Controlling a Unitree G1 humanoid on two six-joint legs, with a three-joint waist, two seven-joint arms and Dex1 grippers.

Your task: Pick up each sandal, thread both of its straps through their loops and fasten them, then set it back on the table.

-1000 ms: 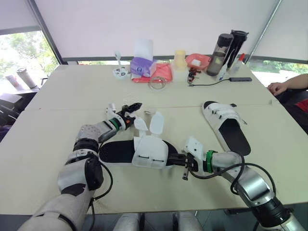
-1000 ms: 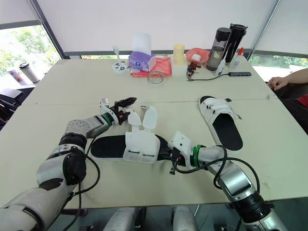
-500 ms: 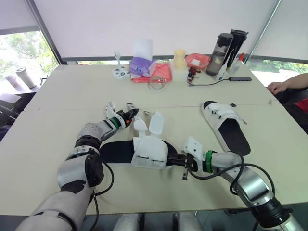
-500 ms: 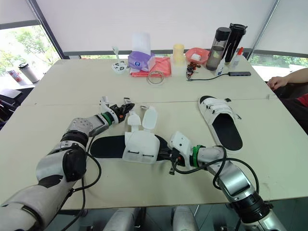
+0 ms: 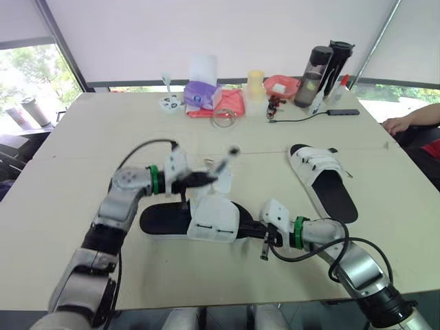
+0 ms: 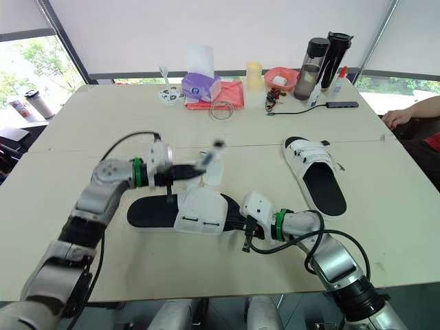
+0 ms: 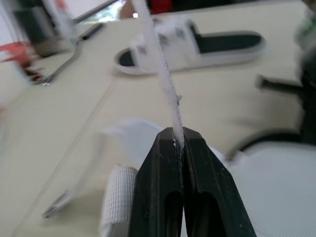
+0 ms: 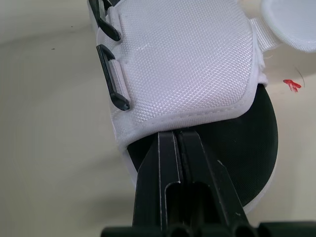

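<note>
The left jaws are pinched shut on a thin white strap (image 7: 165, 84). It is seen edge-on, fuzzy along its rim, and runs up and away from their tips. Just under them on the desk (image 5: 82, 172) lies the sandal (image 5: 199, 218). It has a flat black sole rounded at both ends and a broad white upper of coarse woven mesh with a bound hem.

The right jaws are closed on that sandal's edge, where the hem meets the sole. Two black oblong loops (image 8: 114, 91) sit on the upper's side just beyond their tips. Beside the sole is a small red mark (image 8: 292, 85) on the desk, too small to read.

Pale, matte desk lies open around both jaws. The second sandal (image 5: 323, 180), white bands across its black sole, lies well apart from the right jaws. Bottles (image 5: 328, 65) and other clutter line the far edge, well beyond the left jaws.
</note>
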